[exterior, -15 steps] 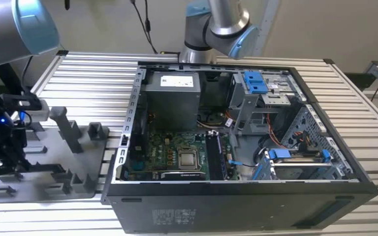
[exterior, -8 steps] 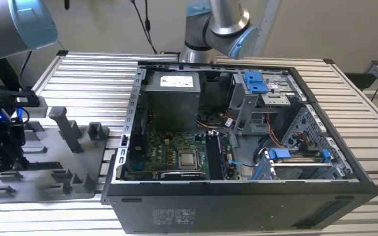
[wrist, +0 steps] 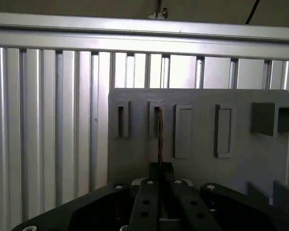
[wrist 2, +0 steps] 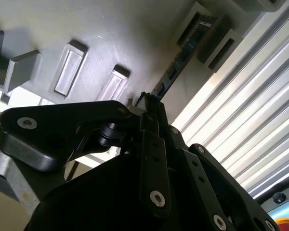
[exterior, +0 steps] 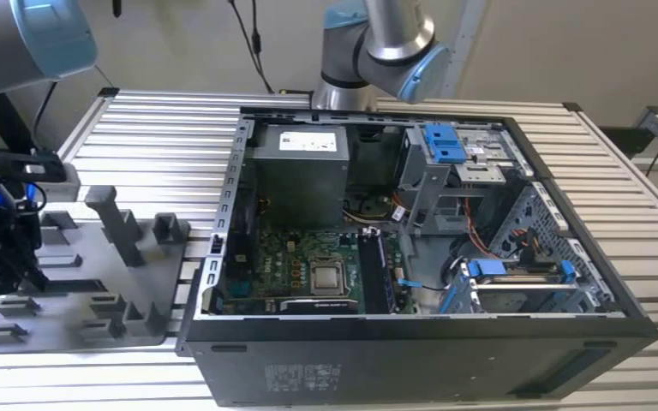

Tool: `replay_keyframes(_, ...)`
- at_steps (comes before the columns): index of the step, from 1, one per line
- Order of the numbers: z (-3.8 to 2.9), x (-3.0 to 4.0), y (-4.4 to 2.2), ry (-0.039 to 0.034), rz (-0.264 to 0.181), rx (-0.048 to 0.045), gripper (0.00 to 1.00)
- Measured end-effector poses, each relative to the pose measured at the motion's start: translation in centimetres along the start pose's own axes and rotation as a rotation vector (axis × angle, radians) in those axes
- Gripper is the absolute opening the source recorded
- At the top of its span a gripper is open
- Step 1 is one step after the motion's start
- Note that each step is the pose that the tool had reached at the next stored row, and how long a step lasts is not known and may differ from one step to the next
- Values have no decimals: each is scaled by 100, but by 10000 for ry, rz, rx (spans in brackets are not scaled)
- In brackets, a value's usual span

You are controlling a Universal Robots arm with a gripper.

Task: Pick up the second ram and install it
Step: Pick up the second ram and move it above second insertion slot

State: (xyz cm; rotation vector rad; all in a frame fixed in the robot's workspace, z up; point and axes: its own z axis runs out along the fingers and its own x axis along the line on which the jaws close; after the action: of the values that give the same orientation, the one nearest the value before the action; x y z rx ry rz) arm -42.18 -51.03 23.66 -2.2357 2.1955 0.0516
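Observation:
The second ram [wrist: 160,139] shows edge-on as a thin dark strip. Its far end is free above the grey fixture plate [wrist: 241,139]. In the second wrist view the ram [wrist 2: 180,57] is a dark board with small chips, running between two upright blocks of the plate [wrist 2: 86,33]. My gripper [wrist: 160,169] [wrist 2: 147,102] is shut on the ram's near end, with its black fingers tight on both faces. In the exterior view the gripper [exterior: 3,248] hangs over the plate [exterior: 83,282] at the exterior view's left.
An open computer case [exterior: 421,342] lies on the slatted metal table [exterior: 158,120] to the exterior view's right of the plate. Inside it are the motherboard [exterior: 295,265], memory slots [exterior: 380,270] and a power supply [exterior: 301,171]. The arm's base [exterior: 380,51] rises behind the case.

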Motion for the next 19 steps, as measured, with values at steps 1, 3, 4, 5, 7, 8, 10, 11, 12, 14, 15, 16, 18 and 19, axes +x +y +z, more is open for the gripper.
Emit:
replay_keyframes(1, -10, 0, 0, -7, 44, 1, 14)
replay_keyframes(3, -27, -1, 1, -19, 139, 4, 14)
replay_keyframes(4, -36, -1, 1, -29, 181, 5, 14)
replay_keyframes(5, -45, -1, 1, -39, 226, 8, 14)
replay_keyframes(7, -63, -2, 1, -55, 307, 9, 14)
replay_keyframes(8, -72, -2, 1, -64, 334, 11, 14)
replay_keyframes(10, -93, -3, 2, -75, 381, 11, 14)
replay_keyframes(11, -105, -3, 2, -81, 402, 11, 14)
replay_keyframes(12, -117, -3, 2, -89, 420, 13, 14)
replay_keyframes(14, -144, -4, 3, -101, 452, 14, 14)
replay_keyframes(15, -160, -5, 3, -104, 462, 15, 14)
replay_keyframes(16, -176, -5, 3, -109, 467, 15, 14)
replay_keyframes(18, -207, -6, 4, -113, 478, 15, 14)
replay_keyframes(19, -223, -6, 4, -117, 481, 15, 14)
